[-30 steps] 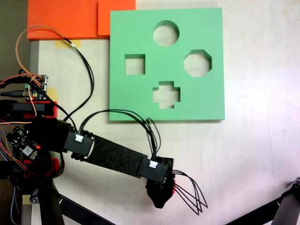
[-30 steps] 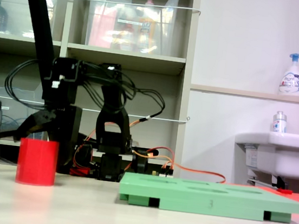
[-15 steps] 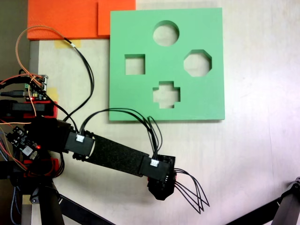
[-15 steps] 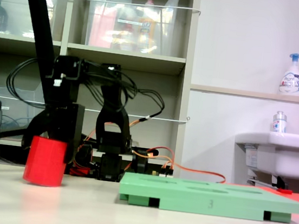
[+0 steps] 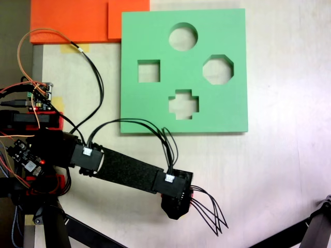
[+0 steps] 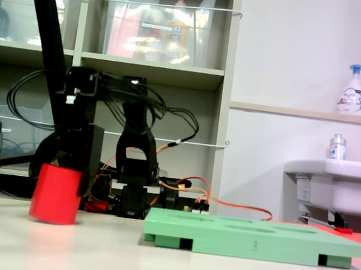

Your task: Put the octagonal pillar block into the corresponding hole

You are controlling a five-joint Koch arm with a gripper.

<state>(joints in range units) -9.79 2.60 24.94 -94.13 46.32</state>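
Overall, the fixed view from above shows the arm [image 5: 121, 173] reaching from its base at the left edge across the pale table [image 5: 279, 170]. The gripper [image 5: 176, 211] sits under the black wrist housing, so neither its jaws nor the red block can be made out from this angle. The green board [image 5: 155, 108] lies flat, well apart from the gripper, toward the top of the picture. Its eight-sided hole [image 5: 217, 70] is on the right of the board, with a round hole [image 5: 183, 36] above it, a square hole [image 5: 148, 71] to the left and a cross-shaped hole [image 5: 183, 104] below. All four are empty.

Next, the low fixed view from the side shows the gripper [image 6: 60, 165] clamped around the upper part of the red block [image 6: 55, 196], with black jaws on either flank. The block is tilted, its lower left edge raised slightly off the table [image 6: 171, 265] and the right corner at or near the surface. The board [image 6: 257, 238] lies to the right, clear of the block.

Assessment: the block appears to be foam, so likely light, somewhat soft and not fragile. Its surface looks matt and should not slip readily. A hold on two opposite flat sides, high enough to leave the lower part free, would suit insertion. The fit looks close, so the tilt and the facing of the flat sides would need correcting before lowering. Heavy squeezing could deform the foam.
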